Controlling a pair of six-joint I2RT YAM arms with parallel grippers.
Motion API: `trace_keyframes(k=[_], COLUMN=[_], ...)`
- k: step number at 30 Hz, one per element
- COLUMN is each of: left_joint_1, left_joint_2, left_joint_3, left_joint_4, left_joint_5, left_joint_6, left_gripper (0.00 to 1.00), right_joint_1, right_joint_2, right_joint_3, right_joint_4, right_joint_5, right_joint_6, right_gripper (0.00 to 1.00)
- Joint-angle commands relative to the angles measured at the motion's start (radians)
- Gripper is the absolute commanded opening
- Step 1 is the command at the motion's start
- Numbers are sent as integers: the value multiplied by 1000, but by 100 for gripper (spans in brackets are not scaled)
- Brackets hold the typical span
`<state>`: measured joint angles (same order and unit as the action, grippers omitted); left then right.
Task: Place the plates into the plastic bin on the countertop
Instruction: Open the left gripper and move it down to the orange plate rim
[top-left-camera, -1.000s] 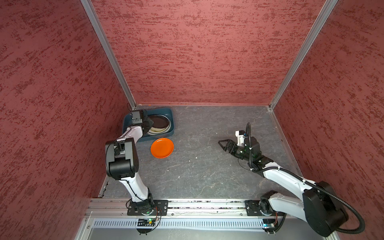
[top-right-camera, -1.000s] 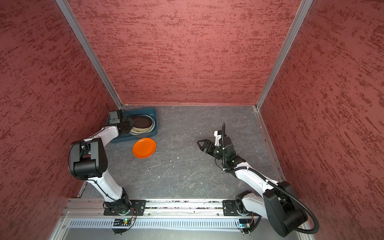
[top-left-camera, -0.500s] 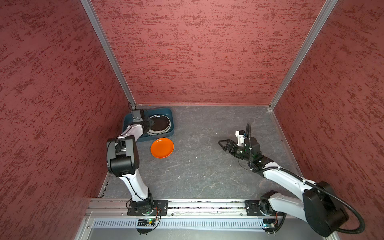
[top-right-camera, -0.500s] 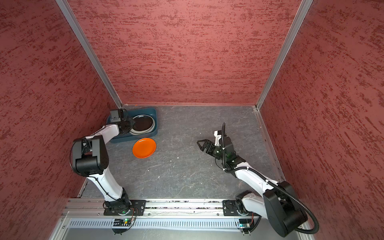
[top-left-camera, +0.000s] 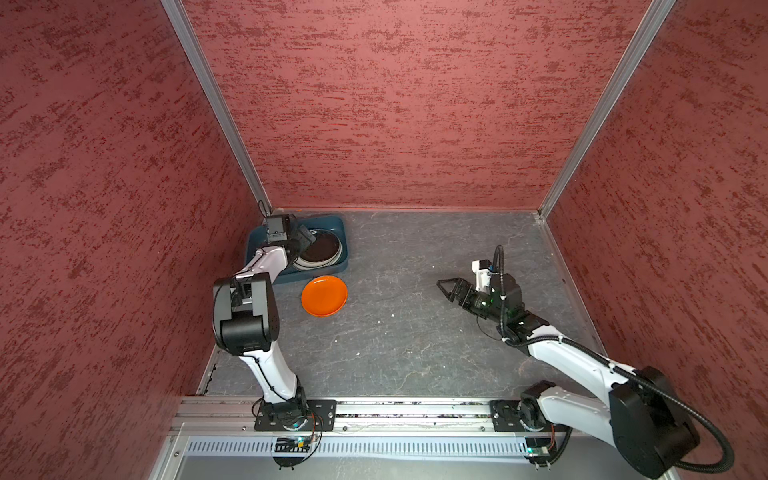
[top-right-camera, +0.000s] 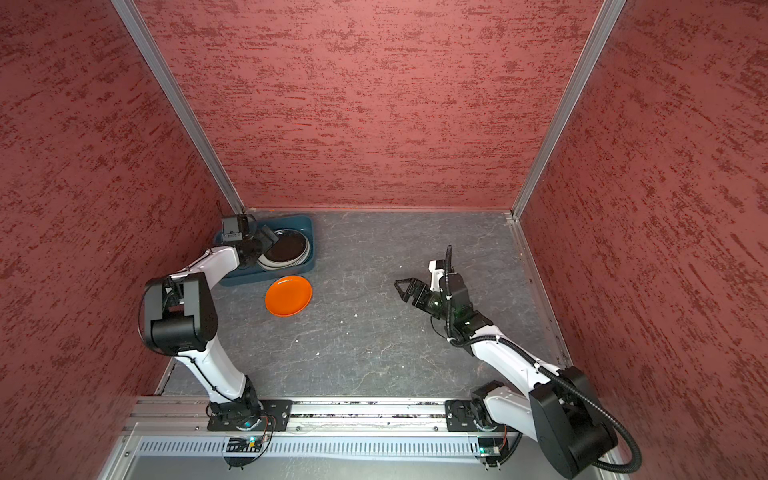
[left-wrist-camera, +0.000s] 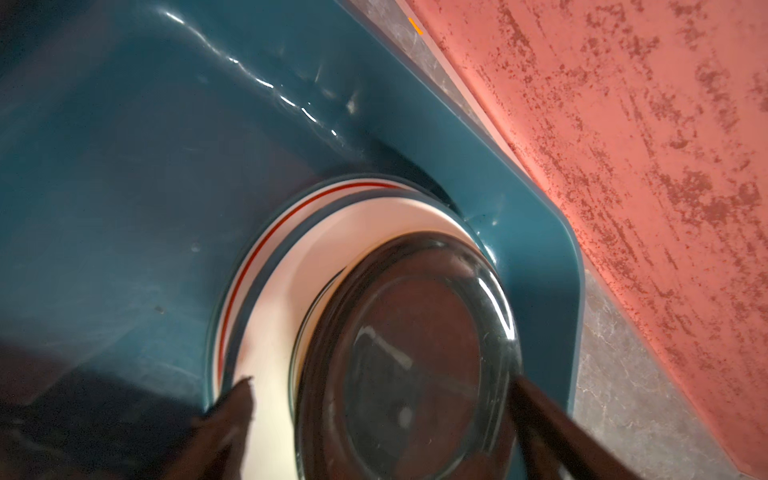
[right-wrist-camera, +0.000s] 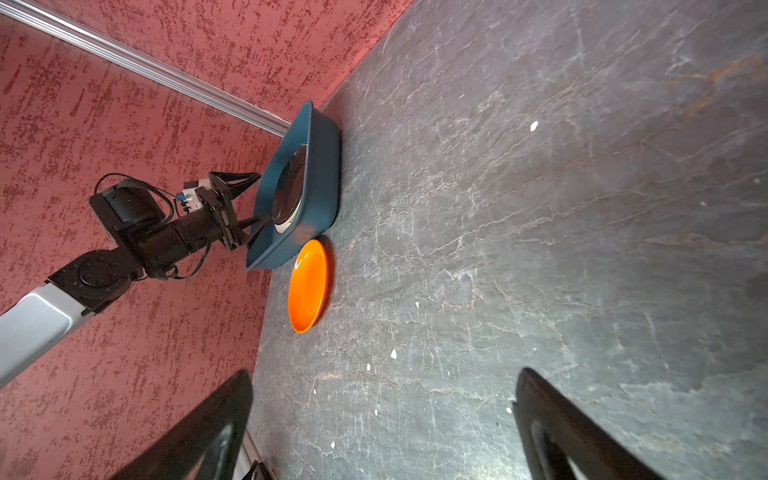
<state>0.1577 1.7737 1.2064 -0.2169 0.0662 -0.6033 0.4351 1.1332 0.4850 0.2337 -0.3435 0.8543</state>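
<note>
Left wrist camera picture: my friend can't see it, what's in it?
A shiny black plate sits on a stack of white plates inside the dark teal plastic bin. The left gripper is open, one dark finger either side of the black plate. A red wall and grey countertop show beyond the bin.

Red textured walls (top-left-camera: 395, 104) close the scene at 9, 12 and 3 o'clock. Aluminium corner posts (top-left-camera: 216, 104) rise at 11 and 1. Slotted metal strip (top-left-camera: 415, 448) at 6. White specks (top-left-camera: 392, 316) near centre.
</note>
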Motion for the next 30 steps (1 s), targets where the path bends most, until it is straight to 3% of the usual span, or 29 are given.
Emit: trace_keyframes(k=[1, 14, 22, 30], left_joint_1=[-20, -126, -122, -90], left_joint_2=[-132, -498, -659, -722], left_joint_3=[-71, -364, -522, -679], left_joint_4=[44, -39, -66, 17], left_joint_5=[-38, -105, -49, 21], left_joint_6=[36, -8, -59, -133], left_gripper=[100, 99, 99, 99], right_joint_1=[3, 2, 2, 2], right_joint_2=[-21, 28, 24, -25], right_joint_3=[9, 81, 104, 104], right_joint_4=[-13, -48, -90, -143], right_joint_5=[14, -34, -64, -51], right_joint_6=[-21, -66, -82, -94], right_gripper=[99, 99, 99, 99])
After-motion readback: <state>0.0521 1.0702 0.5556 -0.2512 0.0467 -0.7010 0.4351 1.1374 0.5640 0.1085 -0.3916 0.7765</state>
